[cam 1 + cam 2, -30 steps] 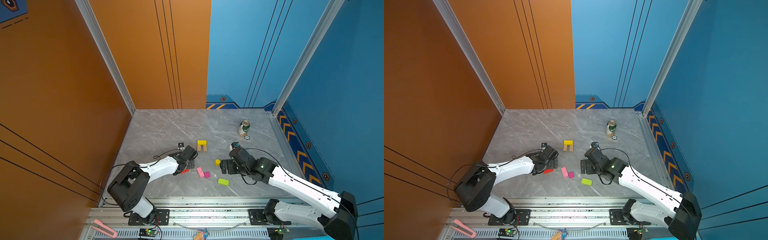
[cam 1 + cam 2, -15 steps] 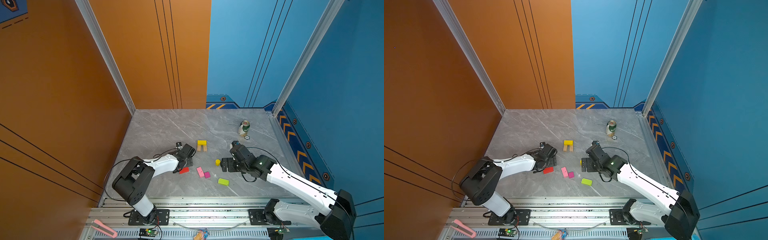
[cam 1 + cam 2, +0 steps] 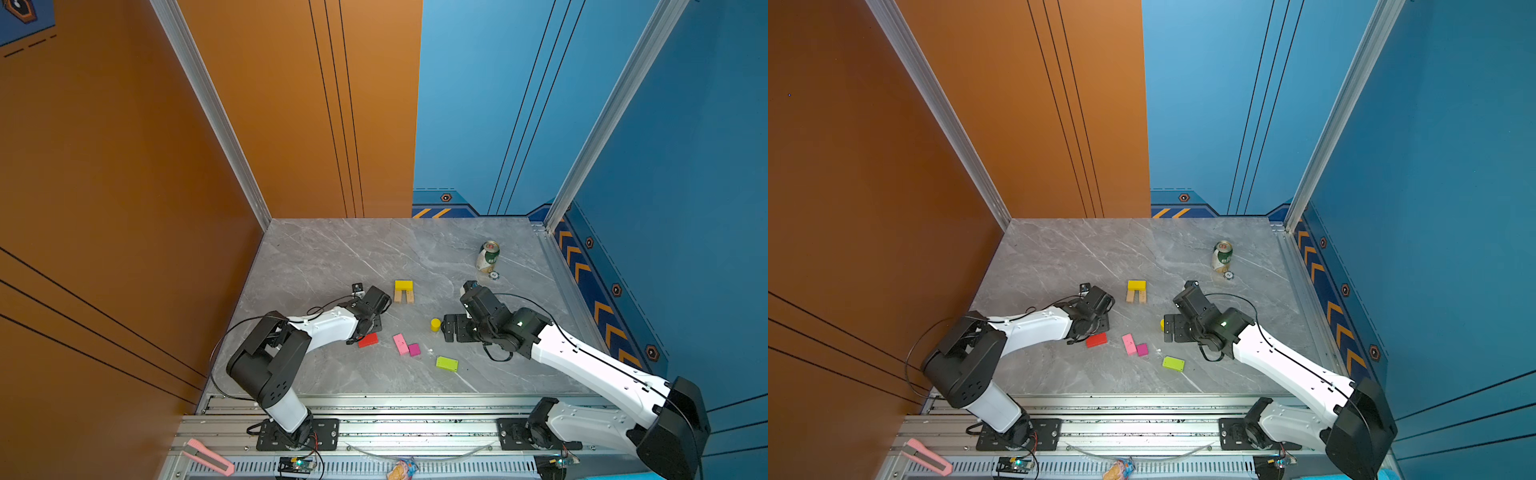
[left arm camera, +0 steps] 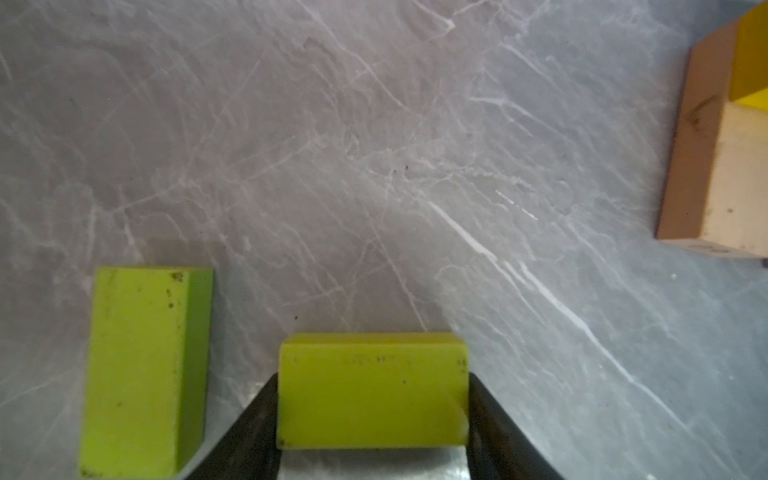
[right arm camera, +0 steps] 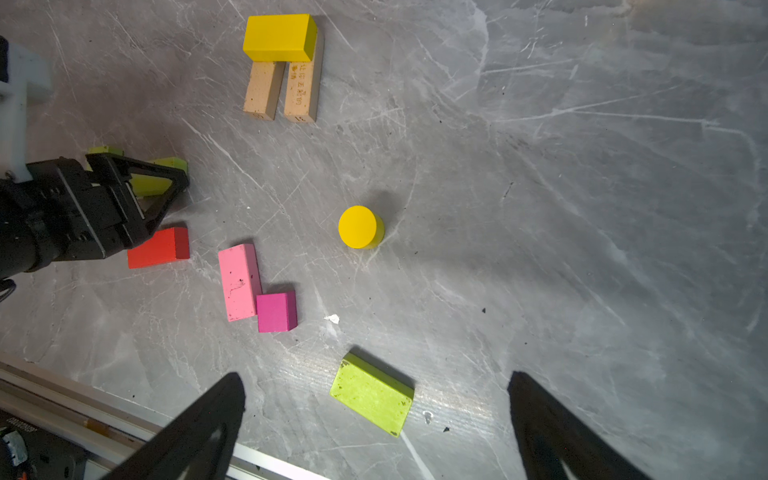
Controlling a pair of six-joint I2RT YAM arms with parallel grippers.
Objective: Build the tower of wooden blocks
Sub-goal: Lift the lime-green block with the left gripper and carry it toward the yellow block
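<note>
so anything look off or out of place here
The green-white drink can at the back looks dented, and a pink utility knife lies off the table on the front rail.

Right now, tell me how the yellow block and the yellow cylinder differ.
Shape: the yellow block is a flat-sided rectangle, while the cylinder is round.
Support: the block rests across one end of the two tan bars, while the cylinder stands on end directly on the table.
Contact: the block touches both bars, while the cylinder touches no other block.
Shared: both are yellow, and neither is held.
</note>
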